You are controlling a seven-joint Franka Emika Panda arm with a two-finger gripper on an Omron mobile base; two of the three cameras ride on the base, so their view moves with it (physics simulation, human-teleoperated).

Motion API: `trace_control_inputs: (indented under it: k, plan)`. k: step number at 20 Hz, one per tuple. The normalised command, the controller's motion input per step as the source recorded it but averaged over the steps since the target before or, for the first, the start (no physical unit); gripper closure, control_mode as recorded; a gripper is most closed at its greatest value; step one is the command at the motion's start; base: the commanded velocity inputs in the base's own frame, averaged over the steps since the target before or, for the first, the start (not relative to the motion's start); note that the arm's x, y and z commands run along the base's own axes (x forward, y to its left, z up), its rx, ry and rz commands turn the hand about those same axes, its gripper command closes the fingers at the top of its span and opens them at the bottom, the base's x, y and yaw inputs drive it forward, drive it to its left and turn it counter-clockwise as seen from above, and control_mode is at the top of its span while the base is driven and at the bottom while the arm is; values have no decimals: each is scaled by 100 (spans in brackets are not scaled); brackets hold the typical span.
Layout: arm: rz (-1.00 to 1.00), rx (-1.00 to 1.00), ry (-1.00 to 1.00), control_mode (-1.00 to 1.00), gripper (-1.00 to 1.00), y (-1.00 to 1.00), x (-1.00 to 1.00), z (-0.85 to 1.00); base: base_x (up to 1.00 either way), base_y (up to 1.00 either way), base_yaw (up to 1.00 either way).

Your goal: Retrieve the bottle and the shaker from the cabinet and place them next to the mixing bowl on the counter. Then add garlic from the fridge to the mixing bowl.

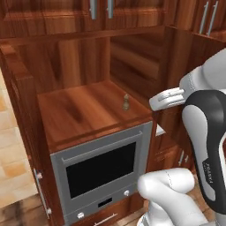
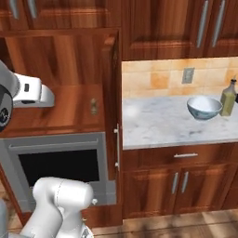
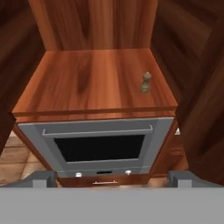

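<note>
Left base view: the shaker [image 1: 126, 102] stands upright on the wood shelf of the cabinet [image 1: 84, 110], toward the shelf's right side and nearer the front edge than the back wall, above a steel oven [image 1: 99, 170]. The arm's wrist hangs to the right of the recess, outside it.

Right base view: here the counter [image 2: 162, 123] comes in, which the left view lacks. The mixing bowl [image 2: 203, 107] sits on it with the bottle [image 2: 228, 97] just beside it on the right, so the bottle's part looks done. The shaker [image 2: 94, 106] shows small on the shelf, near the cabinet's side wall.

Hand view: the camera looks down into the recess from in front. The shaker [image 3: 146, 82] stands right of centre, and the gripper [image 3: 112, 178] has its 2 fingertips [image 3: 43, 178] spread wide, released and holding nothing, well apart from the shaker.

Risks: the shaker is narrow and small, so an off-centre approach could tip it. It also stands close to the right wall, where a wide-open finger could strike the wood.
</note>
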Motion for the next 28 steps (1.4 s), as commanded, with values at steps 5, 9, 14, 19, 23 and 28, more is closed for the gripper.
trace_control_inputs:
  k: [5, 9, 14, 19, 23, 28]
  plan:
    - [0, 0, 0, 100, -100, 0, 0, 0, 53, 1, -24]
    - [0, 0, 0, 100, -100, 0, 0, 0, 45, 3, -31]
    - [0, 0, 0, 100, -100, 0, 0, 0, 40, 1, -25]
    - [0, 0, 0, 100, -100, 0, 0, 0, 38, 10, -15]
    - [0, 0, 0, 100, -100, 0, 0, 0, 49, 18, -12]
    - [0, 0, 0, 100, -100, 0, 0, 0, 13, 5, -5]
